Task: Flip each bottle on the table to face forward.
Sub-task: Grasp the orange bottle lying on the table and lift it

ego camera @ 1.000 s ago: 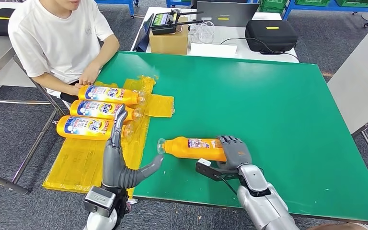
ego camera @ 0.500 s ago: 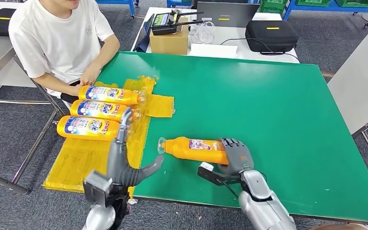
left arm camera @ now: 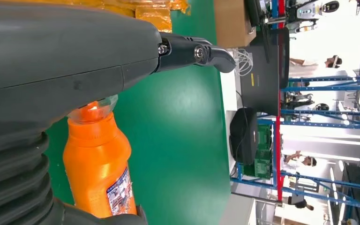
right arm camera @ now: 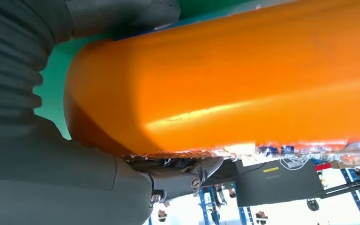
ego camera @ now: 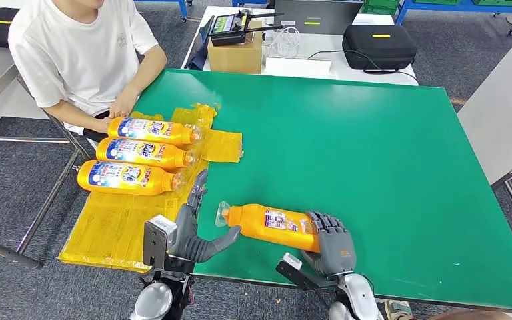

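An orange bottle (ego camera: 267, 222) lies on its side near the front edge of the green table (ego camera: 373, 147), clear cap (ego camera: 223, 214) pointing left, a small label facing up. My right hand (ego camera: 330, 243) grips its base end; the right wrist view has the orange body (right arm camera: 225, 79) wrapped by that hand. My left hand (ego camera: 192, 230) is open beside the neck, its thumb reaching the bottle's shoulder and its fingers (left arm camera: 192, 51) spread. The left wrist view looks along the bottle (left arm camera: 98, 164). Three more bottles (ego camera: 143, 153) lie in a row on yellow plastic wrap (ego camera: 113, 223), blue labels up.
A person in a white shirt (ego camera: 73, 53) sits at the table's far left corner, hands beside the farthest bottle (ego camera: 150, 131). Behind the green table stands a white table with a cardboard box (ego camera: 235, 57) and a black case (ego camera: 378, 47). A grey table (ego camera: 500, 120) is at the right.
My left hand has dropped lower and moved right until its thumb reaches the bottle's neck. My right hand has drawn the bottle's base end toward the front edge, and the bottle now lies slightly slanted.
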